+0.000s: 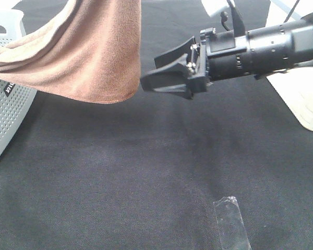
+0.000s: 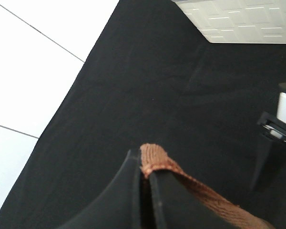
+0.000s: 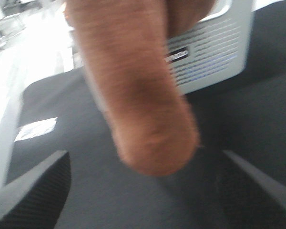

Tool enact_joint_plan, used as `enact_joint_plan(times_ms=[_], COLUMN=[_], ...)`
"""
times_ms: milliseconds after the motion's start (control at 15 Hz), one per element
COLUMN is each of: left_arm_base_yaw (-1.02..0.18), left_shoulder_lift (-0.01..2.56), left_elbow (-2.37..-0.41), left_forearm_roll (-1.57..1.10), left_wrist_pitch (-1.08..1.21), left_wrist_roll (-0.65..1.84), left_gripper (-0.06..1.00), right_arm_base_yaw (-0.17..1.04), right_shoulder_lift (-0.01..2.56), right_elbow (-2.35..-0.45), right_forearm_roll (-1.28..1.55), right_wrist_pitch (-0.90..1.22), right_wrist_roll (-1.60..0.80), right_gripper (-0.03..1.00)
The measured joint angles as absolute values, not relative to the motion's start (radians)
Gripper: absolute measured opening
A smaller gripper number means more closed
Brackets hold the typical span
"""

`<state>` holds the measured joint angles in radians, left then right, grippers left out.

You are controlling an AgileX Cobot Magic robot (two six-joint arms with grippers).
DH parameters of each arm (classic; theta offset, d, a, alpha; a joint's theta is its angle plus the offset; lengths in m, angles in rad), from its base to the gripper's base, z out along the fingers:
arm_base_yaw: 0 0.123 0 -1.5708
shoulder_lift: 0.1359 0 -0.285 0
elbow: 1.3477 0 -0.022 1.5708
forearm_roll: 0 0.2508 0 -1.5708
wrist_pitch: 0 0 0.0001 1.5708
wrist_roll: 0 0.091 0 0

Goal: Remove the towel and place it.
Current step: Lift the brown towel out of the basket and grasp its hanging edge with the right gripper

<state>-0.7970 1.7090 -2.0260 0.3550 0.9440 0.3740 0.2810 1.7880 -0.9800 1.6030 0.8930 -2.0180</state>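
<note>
The brown towel (image 1: 88, 52) hangs from above the exterior view's top edge, with its left part draped over the grey basket (image 1: 10, 109). In the left wrist view my left gripper (image 2: 144, 164) is shut on the towel's edge (image 2: 155, 160), high above the black cloth. My right gripper (image 1: 150, 70) stands open and points left, its tips just beside the towel's lower right corner. In the right wrist view the towel's rounded fold (image 3: 138, 95) hangs just ahead of the open right gripper (image 3: 143, 155). Nothing is held between its fingers (image 3: 38, 191).
A black cloth (image 1: 146, 172) covers the table. The perforated basket (image 3: 214, 62) stands at the left behind the towel. A strip of clear tape (image 1: 230, 219) lies near the front. A white object (image 1: 302, 99) sits at the right edge.
</note>
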Motion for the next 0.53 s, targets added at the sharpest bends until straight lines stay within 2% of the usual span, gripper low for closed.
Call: enact_joint_plan(times_ms=[200, 533], left_arm_base_yaw=[-0.797, -0.797], left_shoulder_lift=[1.709, 1.709], left_elbow=[-2.026, -2.026], left_forearm_roll=[0.347, 0.347], left_wrist_pitch=[0.928, 0.856], left_wrist_roll=[0.374, 0.374], left_gripper=[0.00, 0.00], right_arm_base_yaw=[0.281, 0.308], right_shoulder_lift=[1.846, 1.882], right_elbow=[-1.004, -1.024], right_forearm_roll=[1.686, 1.705], right_wrist_pitch=[0.898, 0.987], right_wrist_roll=[-2.101, -2.110], right_gripper=[0.76, 0.76])
